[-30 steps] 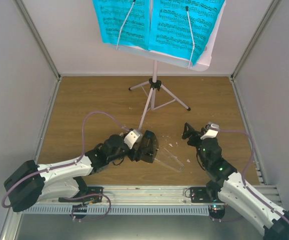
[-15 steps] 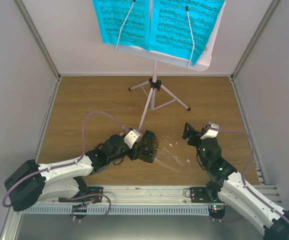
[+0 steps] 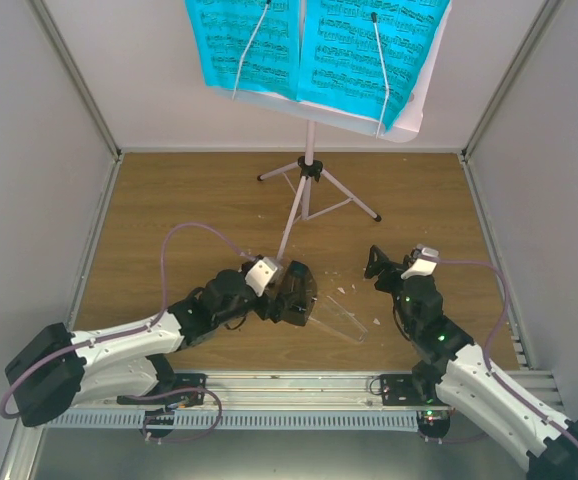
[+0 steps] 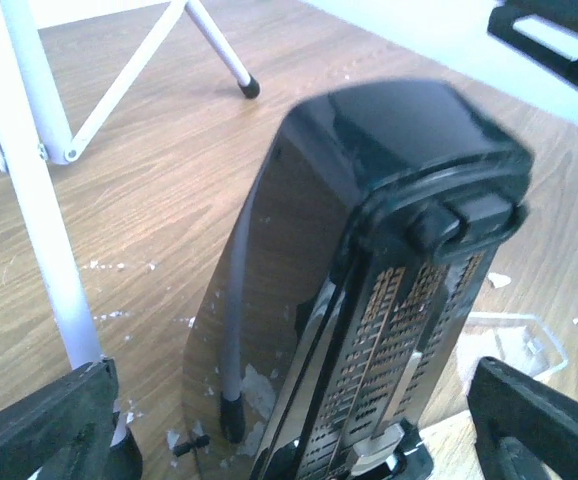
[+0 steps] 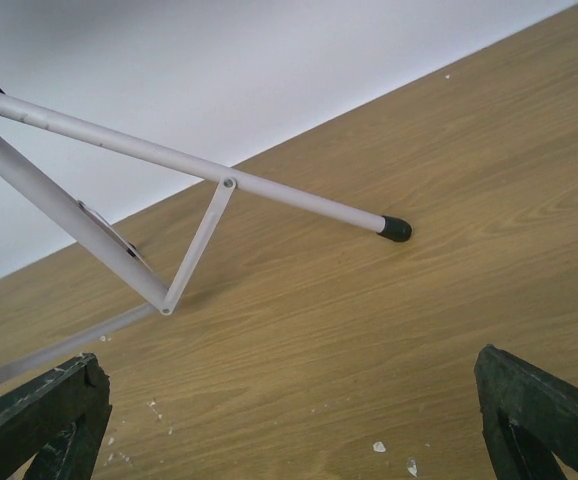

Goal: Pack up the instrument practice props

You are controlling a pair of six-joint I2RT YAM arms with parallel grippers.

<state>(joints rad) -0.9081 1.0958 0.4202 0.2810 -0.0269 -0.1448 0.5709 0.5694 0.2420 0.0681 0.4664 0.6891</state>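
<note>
Black and glossy, a pyramid metronome (image 3: 297, 290), upright on the wooden counter (image 3: 169, 200), near the front and a little left of centre. From the left wrist, tall and close, its top blurred, its ruled face turned toward the lower right.

Left hand (image 4: 289, 440) low around it, spread wide, with one finger (image 4: 44, 430) on each side. Not clamped: counter visible in the gap between either finger and the black body.

Clear cover (image 3: 337, 320) flat on the wood just right of the metronome, off it.

Pale pink stand (image 3: 309, 150) at the back centre, on a thin tripod spread over the counter. One leg slanted forward, ending just beside the left hand, well within the left wrist view as a white rod at the left edge.

Blue sheets (image 3: 319, 45) of printed music side by side up on the stand's desk, each under a thin wire arm.

Right hand (image 3: 374, 262) low over the counter right of centre, well apart from the metronome, aimed toward the tripod. Fingers (image 5: 39, 420) far apart, with only bare wood between them. Ahead of it, another tripod leg with a black foot resting on the counter.

Small white scraps (image 3: 344, 290) scattered between the two hands and around the tripod's near leg.
</note>
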